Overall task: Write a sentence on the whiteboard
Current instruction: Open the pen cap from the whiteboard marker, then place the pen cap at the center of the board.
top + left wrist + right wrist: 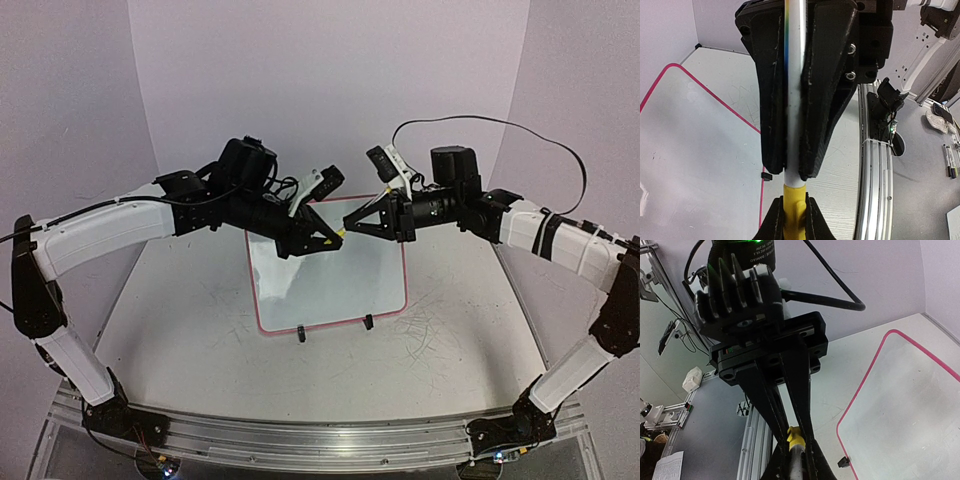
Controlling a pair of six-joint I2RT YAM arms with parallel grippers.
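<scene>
Yellow cap pinched in right pincer, white marker barrel clamped in left pincer — should part straight along the barrel.

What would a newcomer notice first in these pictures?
The two arms meet tip to tip above the whiteboard, sharing one marker. The left gripper is shut on its white barrel, the right gripper on its yellow cap. The board has a thin pink frame.

Top external camera high at the near side, facing forward and down, both wrist cameras close-in, angled downward, all three sharing the whiteboard.
</scene>
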